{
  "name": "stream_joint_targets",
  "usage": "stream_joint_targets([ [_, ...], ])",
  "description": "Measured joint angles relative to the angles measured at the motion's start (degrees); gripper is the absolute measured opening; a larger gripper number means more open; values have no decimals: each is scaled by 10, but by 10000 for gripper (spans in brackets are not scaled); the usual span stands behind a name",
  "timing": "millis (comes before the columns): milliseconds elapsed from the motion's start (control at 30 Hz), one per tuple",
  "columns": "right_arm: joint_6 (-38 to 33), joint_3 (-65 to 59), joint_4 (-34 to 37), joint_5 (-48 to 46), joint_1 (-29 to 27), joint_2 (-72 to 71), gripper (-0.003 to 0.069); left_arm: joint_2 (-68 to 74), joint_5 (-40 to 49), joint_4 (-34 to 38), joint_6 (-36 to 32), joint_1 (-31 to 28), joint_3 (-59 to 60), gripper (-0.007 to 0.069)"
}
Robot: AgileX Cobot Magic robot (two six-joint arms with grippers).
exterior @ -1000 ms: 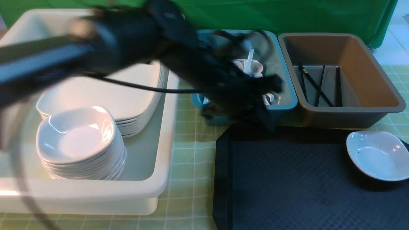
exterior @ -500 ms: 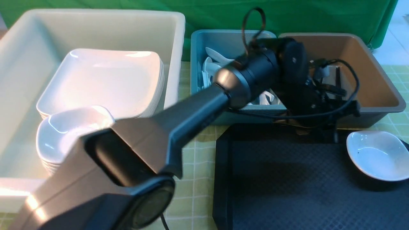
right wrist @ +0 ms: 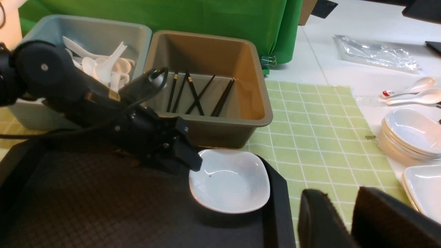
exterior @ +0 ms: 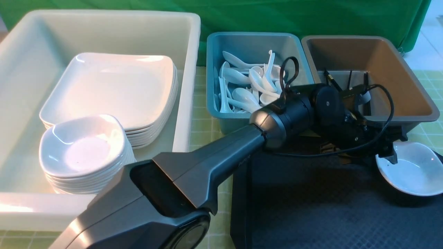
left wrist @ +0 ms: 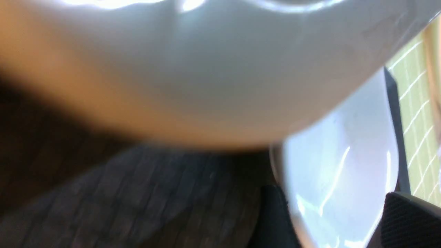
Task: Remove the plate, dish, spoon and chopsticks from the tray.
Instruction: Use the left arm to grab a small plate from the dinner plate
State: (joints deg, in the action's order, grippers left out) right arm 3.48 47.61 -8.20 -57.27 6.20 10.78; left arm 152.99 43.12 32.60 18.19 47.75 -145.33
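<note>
On the robot's near right side, the right gripper (right wrist: 339, 194) hangs narrowly parted and empty, beside the right edge of the tray (exterior: 294, 207). Farther in, at the tray's far right corner, the left gripper (exterior: 390, 155) holds its jaws apart astride the left rim of the dish (exterior: 412, 171). The dish lies just to this claw's right, in front of the brown bin (exterior: 408, 86).

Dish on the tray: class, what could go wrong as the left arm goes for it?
The dish sits at the tray corner; a nudge from the left gripper might push it over the rim.
Its glossy, sloped wall may slip from the open jaws.
The looping cable near the brown bin could snag.
</note>
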Motion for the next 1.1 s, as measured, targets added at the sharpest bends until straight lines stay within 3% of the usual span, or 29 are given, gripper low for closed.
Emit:
stream_joint_targets([
  [667,0,0,0,1,0,0,176,25,-57,9,-8,7,-6,349],
  [1100,0,0,1,3,0,0,181,28,25,26,-8,6,-31,349],
])
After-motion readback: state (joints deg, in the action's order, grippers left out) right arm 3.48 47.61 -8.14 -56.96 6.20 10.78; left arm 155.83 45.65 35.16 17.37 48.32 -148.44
